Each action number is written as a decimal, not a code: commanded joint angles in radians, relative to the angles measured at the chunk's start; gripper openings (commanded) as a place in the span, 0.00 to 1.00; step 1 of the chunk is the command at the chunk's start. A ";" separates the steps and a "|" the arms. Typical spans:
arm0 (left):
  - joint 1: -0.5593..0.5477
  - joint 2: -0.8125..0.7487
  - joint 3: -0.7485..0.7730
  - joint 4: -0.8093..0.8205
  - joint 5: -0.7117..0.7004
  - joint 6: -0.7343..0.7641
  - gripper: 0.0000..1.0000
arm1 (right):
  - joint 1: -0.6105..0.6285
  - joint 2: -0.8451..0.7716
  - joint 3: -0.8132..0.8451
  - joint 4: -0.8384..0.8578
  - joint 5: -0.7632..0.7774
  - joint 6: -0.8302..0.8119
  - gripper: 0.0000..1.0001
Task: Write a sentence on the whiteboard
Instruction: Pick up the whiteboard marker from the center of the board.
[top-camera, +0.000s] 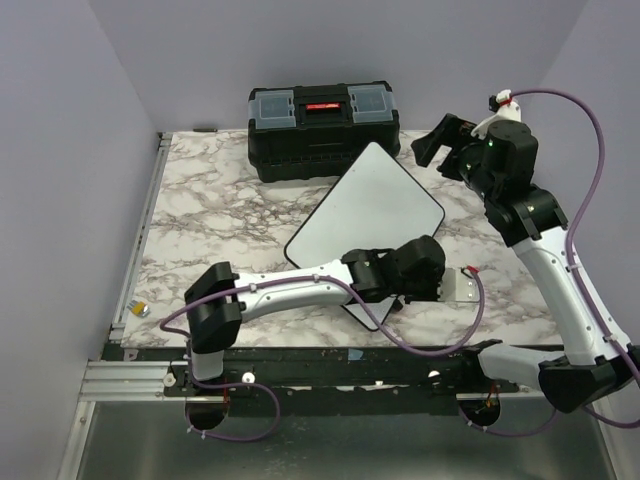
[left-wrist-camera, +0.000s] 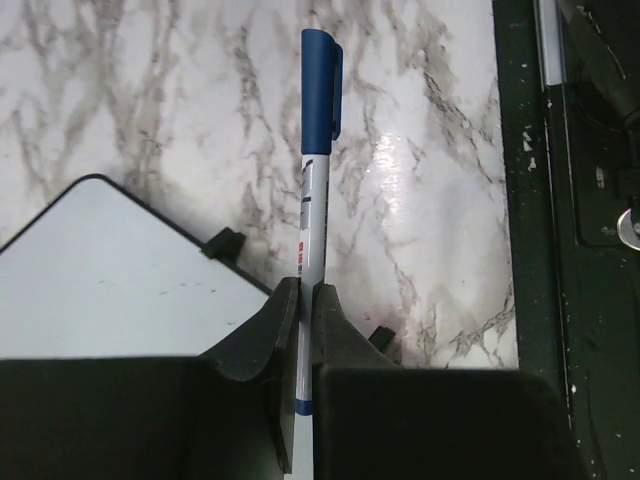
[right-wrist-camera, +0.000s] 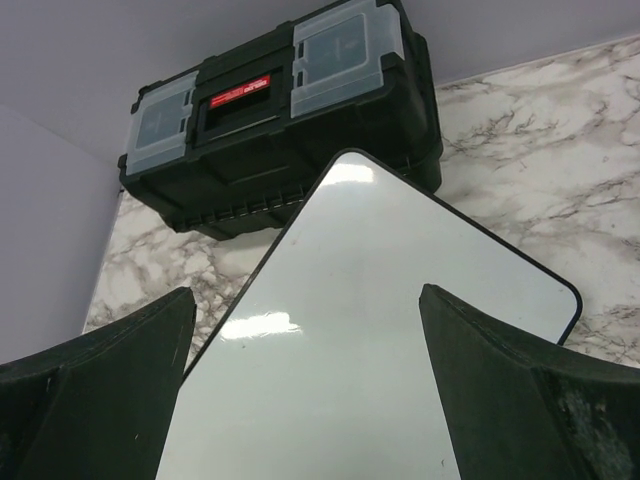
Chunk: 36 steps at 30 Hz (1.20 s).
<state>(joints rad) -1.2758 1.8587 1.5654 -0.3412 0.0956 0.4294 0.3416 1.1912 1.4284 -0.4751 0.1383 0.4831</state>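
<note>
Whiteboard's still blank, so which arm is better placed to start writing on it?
Left. The left gripper is shut on the marker, cap on, right beside the whiteboard at its near corner. The right gripper is open and empty, held up past the board's far right edge.

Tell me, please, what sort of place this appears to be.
Probably a robotics lab test cell: a left arm and right arm mounted at a marble-patterned table, plain lavender walls enclosing it, and a whiteboard beside a black toolbox.
</note>
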 joint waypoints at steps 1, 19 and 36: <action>0.026 -0.097 -0.065 -0.056 -0.123 0.052 0.00 | 0.007 0.024 0.070 -0.045 -0.092 -0.057 0.98; 0.193 -0.602 -0.450 -0.033 -0.186 0.032 0.00 | 0.006 0.200 0.003 -0.178 -0.803 -0.093 0.81; 0.253 -0.761 -0.539 0.130 -0.036 0.188 0.00 | 0.056 0.260 -0.133 -0.134 -1.062 -0.089 0.62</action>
<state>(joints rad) -1.0348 1.1175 1.0233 -0.2821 -0.0395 0.5533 0.3744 1.4532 1.3239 -0.6437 -0.8425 0.3836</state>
